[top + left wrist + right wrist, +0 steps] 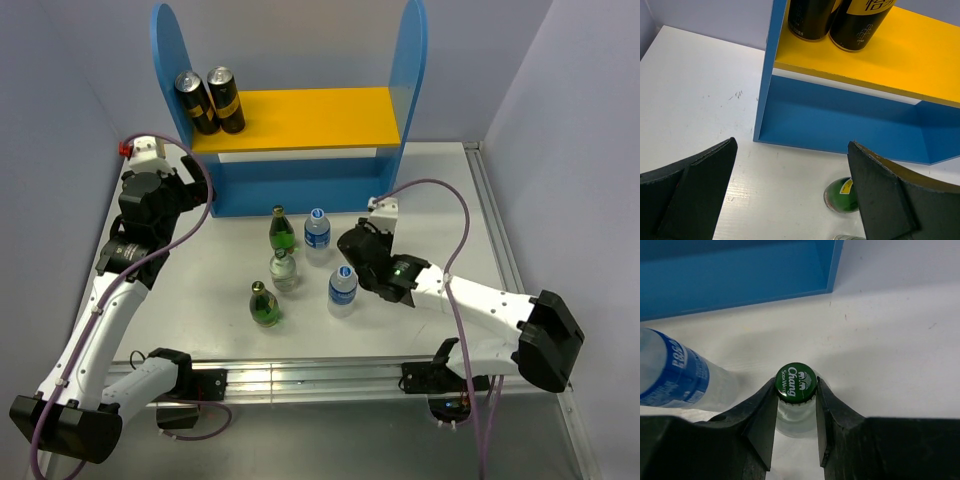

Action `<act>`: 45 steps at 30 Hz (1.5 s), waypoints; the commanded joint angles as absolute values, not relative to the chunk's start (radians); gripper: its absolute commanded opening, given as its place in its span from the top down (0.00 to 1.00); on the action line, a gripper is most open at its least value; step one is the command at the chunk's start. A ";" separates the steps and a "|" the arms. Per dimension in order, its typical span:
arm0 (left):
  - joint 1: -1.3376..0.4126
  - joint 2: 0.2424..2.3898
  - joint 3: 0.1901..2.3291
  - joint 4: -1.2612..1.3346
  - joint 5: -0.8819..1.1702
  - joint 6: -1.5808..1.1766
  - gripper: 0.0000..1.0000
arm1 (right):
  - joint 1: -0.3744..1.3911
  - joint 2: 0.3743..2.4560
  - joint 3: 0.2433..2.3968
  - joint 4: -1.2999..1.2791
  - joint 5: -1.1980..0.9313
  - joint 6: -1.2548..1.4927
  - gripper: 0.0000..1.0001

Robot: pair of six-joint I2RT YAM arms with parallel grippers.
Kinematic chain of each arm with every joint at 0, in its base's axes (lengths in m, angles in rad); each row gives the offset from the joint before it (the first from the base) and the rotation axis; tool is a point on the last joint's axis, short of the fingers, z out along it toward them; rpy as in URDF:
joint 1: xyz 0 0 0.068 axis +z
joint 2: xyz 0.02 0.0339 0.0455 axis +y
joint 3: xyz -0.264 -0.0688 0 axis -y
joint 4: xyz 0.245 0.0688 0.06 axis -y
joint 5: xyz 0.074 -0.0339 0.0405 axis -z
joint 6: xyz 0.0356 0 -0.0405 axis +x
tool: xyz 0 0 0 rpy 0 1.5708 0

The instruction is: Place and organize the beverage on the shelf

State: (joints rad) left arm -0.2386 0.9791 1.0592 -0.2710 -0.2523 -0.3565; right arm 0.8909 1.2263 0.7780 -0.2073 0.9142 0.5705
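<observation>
Beverage bottles stand upright in a loose cluster on the white table (440,200), in front of the shelf (320,118). Nearest the shelf's blue base are a dark green glass bottle (283,228) and, just beside it on the right, a blue-capped plastic bottle (317,235). Closer to the arms stand a pale clear glass bottle (284,268), a second green bottle (264,304) and a second blue-capped plastic bottle (343,288).

The right gripper (796,384) is clamped on a clear glass soda bottle (796,400). Its two black fingers (760,415) press against either side of the neck, level with the green cap printed "Chang Soda Water". From the wrist view it cannot be told whether the bottle's base rests on the table. A blue-labelled plastic bottle shows close by on the left of that view, and the shelf's blue base lies ahead. In the top view this gripper sits at the right of the cluster, near both plastic bottles, and hides the bottle it grips.

The left gripper (790,200) is spread wide with nothing between its jaws. It hangs above the table by the shelf's left side panel, with the lower part of the dark green glass bottle showing just beside its right finger.

On the yellow-orange upper board, at the left end, two black-and-gold cans (224,100) stand side by side, touching.
</observation>
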 commanded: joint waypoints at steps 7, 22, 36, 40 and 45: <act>-0.235 0.966 1.074 -0.262 -0.278 -0.337 0.01 | 0.877 1.164 1.195 -0.193 1.034 0.304 1.00; -0.233 0.974 1.075 -0.264 -0.278 -0.336 0.01 | 0.763 1.471 1.919 -0.212 0.922 -0.029 1.00; -0.219 0.982 1.080 -0.264 -0.255 -0.336 0.01 | 0.592 1.865 2.375 -0.252 0.804 -0.071 1.00; -0.210 0.979 1.080 -0.264 -0.241 -0.341 0.01 | 0.551 1.910 2.381 -0.262 0.773 -0.029 1.00; -0.195 0.982 1.081 -0.265 -0.227 -0.344 0.01 | 0.517 1.921 2.336 -0.264 0.750 0.027 1.00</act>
